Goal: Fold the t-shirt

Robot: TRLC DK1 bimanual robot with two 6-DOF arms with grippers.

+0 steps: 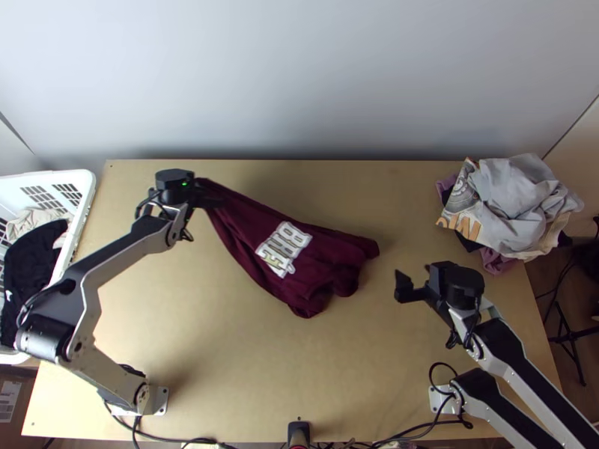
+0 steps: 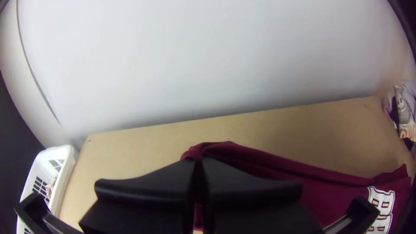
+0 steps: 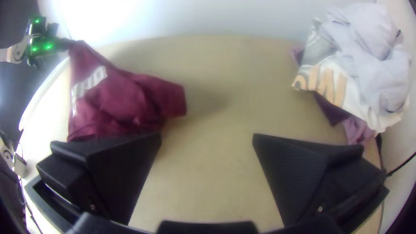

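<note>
So from the top view, the maroon t-shirt (image 1: 322,262) is lying slantwise around the middle of the table (image 1: 224,374), nowhere near flat. It's drawn out to a narrow strip at the far-left end, where the left gripper (image 1: 204,194) has it, then widens into a crumpled, bunched-up heap. The chunky white lettering (image 1: 283,247) faces up at a tilt. The right gripper (image 1: 414,278) is off to the right of the shirt, fingers apart and not touching it. A messy clothes pile (image 1: 517,202) takes up the far-right corner, grey stuff on top, and a white laundry basket (image 1: 88,196) with black cloth (image 1: 30,262) in it sits by the left edge. Cables (image 1: 176,438) run along the near edge.

Left wrist view: the left gripper (image 2: 198,162) is pinched together on a gathered bit of maroon fabric, can't tell if that's a sleeve or hem.

Right wrist view: the right gripper's fingers are wide open with tabletop between them, shirt folds rumpled beyond one finger, the clothes pile beyond the other.
</note>
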